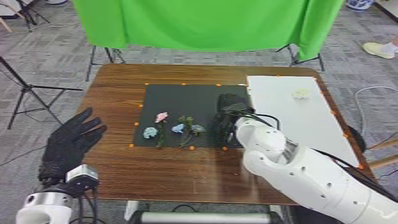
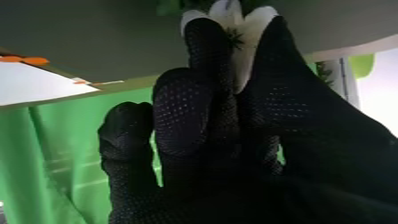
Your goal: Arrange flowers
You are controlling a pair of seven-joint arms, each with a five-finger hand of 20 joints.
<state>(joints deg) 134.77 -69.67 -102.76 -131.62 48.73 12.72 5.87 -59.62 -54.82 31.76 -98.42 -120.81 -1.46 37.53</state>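
On the brown table point(image 1: 160, 175), a dark mat point(image 1: 182, 95) lies beside a white board point(image 1: 311, 125). The right hand point(image 1: 233, 112), over the mat, pinches a white flower point(image 2: 253, 30); the left hand point(image 1: 67, 142) is spread wide by the table's left edge. Pink point(image 1: 161, 117) and blue flowers point(image 1: 150, 132) lie on the mat, a pale flower point(image 1: 301, 93) on the board.
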